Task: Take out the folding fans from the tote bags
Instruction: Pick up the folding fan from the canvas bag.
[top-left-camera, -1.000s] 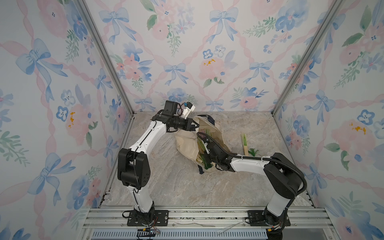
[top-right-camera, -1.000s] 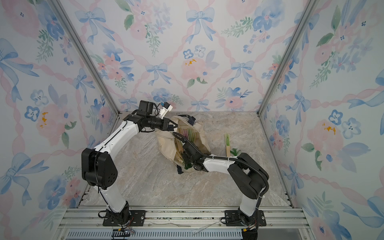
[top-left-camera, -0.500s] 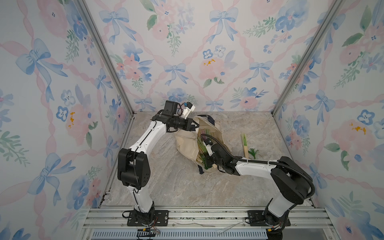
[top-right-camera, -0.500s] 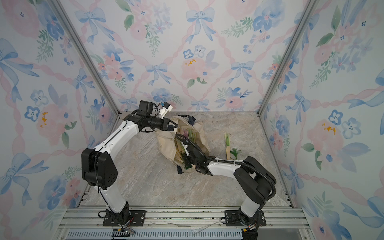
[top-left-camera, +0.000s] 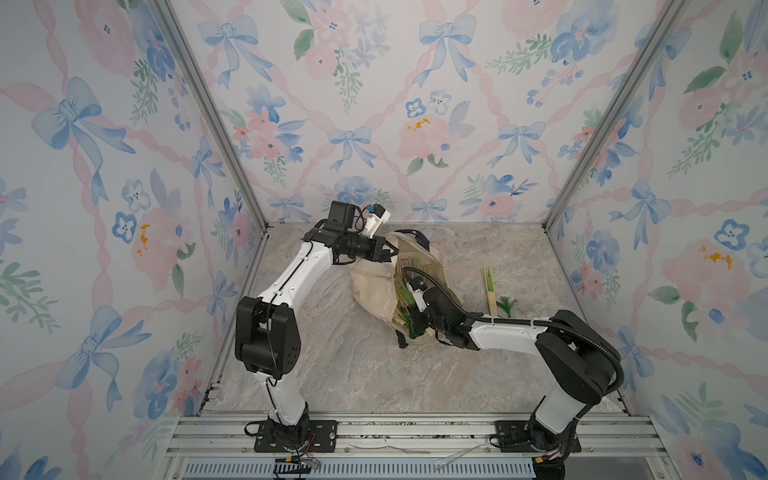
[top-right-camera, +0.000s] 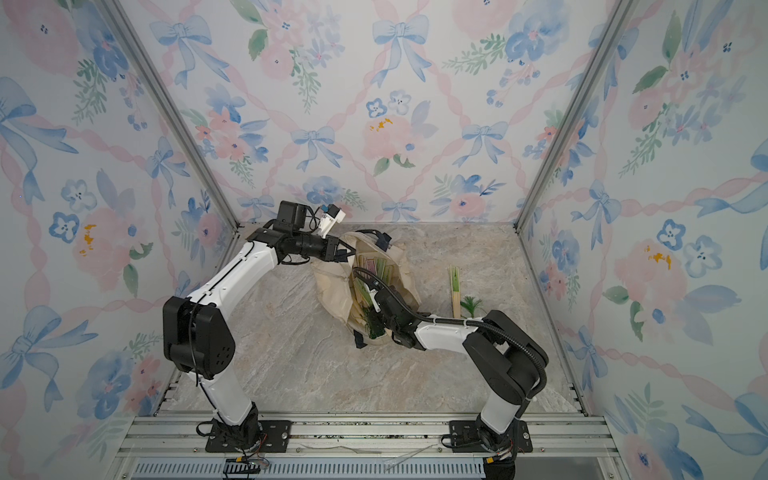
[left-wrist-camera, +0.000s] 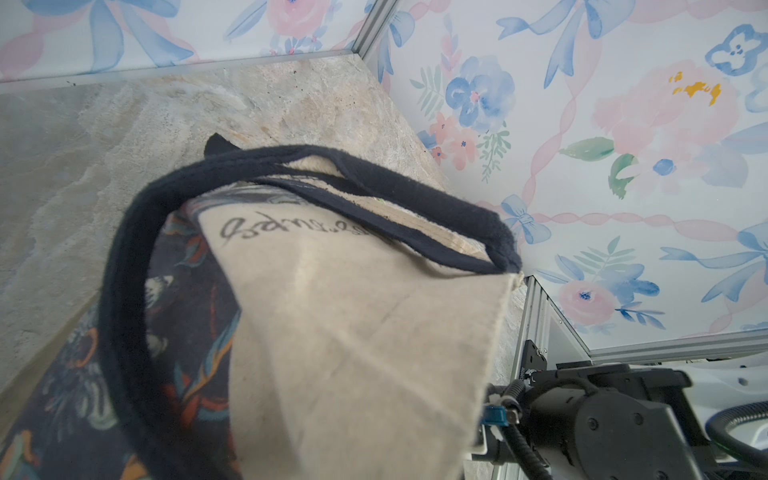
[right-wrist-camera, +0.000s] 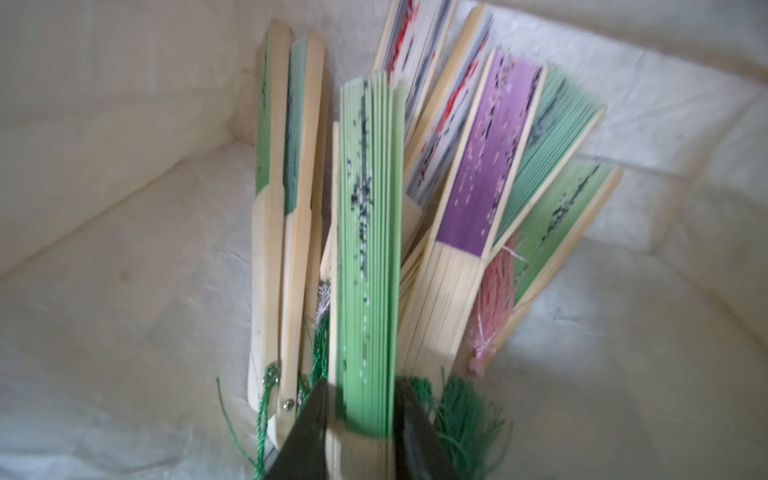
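The green fan (right-wrist-camera: 368, 249) is standing among the other folding fans (right-wrist-camera: 486, 166) inside the tote bag (top-left-camera: 374, 286). Our right tool (right-wrist-camera: 362, 388) is open around it at the bamboo rib end, beside the tassels (right-wrist-camera: 465, 411). We are judging it light and stiff along the ribs but thin and crushable at the paper leaf, so the rib end is suiting the grip. Our left tool (top-left-camera: 388, 251) is clamping the soft bag's rim, holding its mouth open above the surface (top-left-camera: 332, 374).

Fans (right-wrist-camera: 370, 232) lie inside the tote (top-left-camera: 370, 286) (another fan (top-left-camera: 489, 291) lies right of it).
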